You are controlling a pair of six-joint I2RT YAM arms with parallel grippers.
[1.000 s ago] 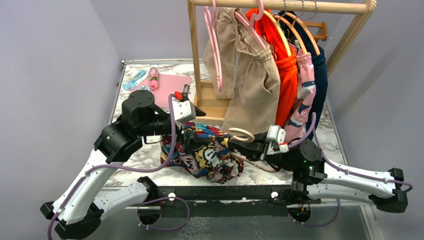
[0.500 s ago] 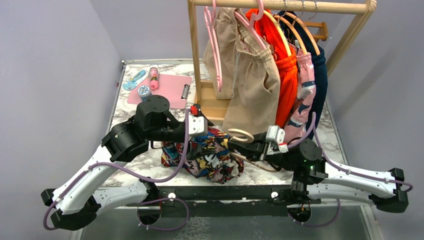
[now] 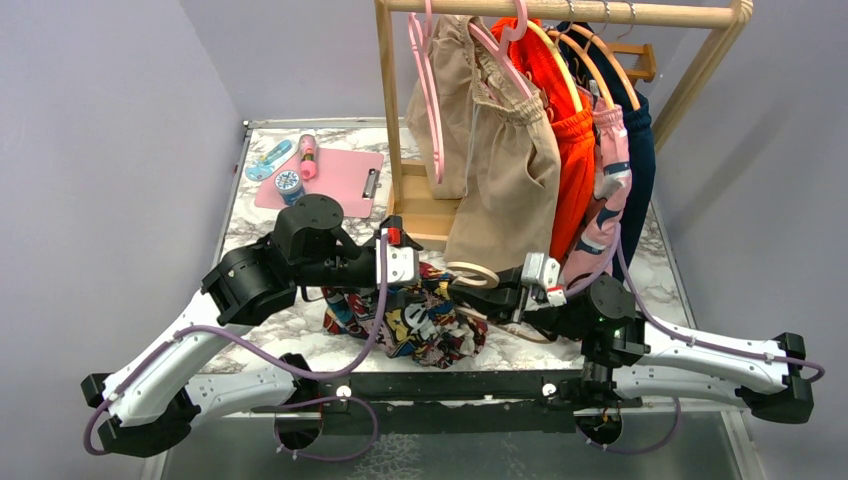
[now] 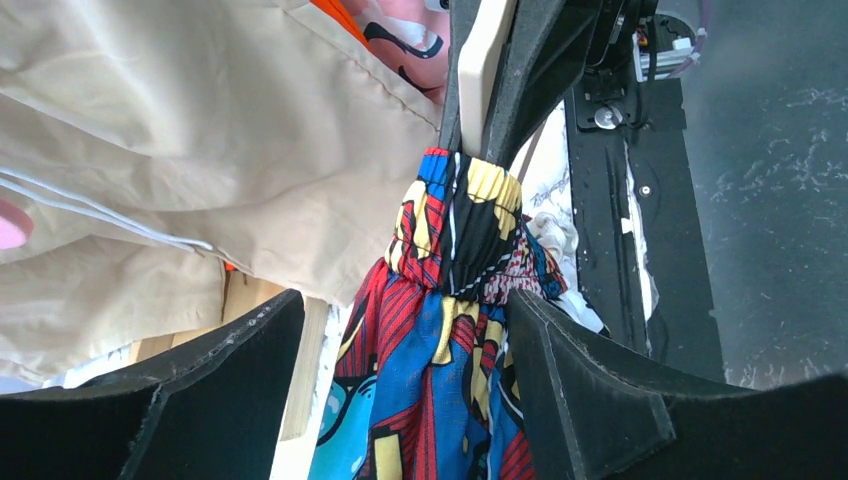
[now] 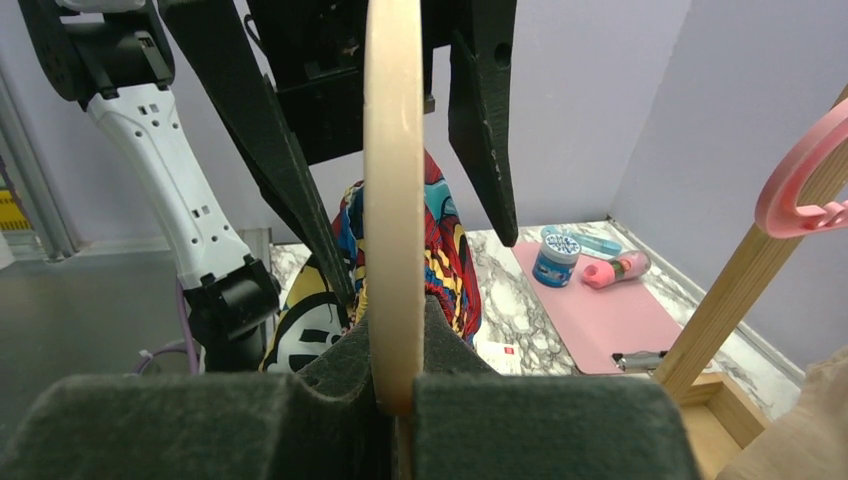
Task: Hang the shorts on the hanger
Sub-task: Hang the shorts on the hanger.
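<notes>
Marble counter (image 3: pixel 350 135) is seen under a crowded clothes rack (image 3: pixel 560 12). The hanger (image 5: pixel 393 180) is held clenched in the right pincer (image 5: pixel 395 395). The waistband of the shorts (image 4: pixel 440 360) appears gathered around one end of it, while the rest is heaped on the counter. The left pincer (image 4: pixel 405 300) is spread either side of the fabric, with nothing gripped. Drawing the shorts fully across the hanger is judged still to be done.

Left pincer (image 4: pixel 405 300) swung right, now straddling shorts (image 4: pixel 440 400) waistband, jaws narrowing; right pincer (image 5: pixel 395 385) carried hanger (image 5: pixel 393 150) slightly left.
</notes>
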